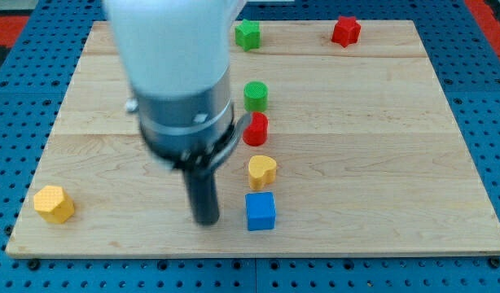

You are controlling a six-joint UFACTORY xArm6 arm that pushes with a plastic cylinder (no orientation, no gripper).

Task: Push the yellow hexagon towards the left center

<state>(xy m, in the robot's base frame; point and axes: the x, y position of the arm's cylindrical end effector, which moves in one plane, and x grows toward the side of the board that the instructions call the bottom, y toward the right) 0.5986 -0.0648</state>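
The yellow hexagon (54,203) sits near the board's bottom left corner. My tip (205,220) moves low over the board well to the hexagon's right, just left of a blue cube (260,211). The arm's white and grey body (181,77) fills the upper middle of the view and hides the board behind it.
A yellow heart-shaped block (262,171), a red cylinder (256,129) and a green cylinder (256,96) stand in a column right of the arm. A green star-like block (247,34) and a red star-like block (345,31) sit at the top edge of the wooden board (380,146).
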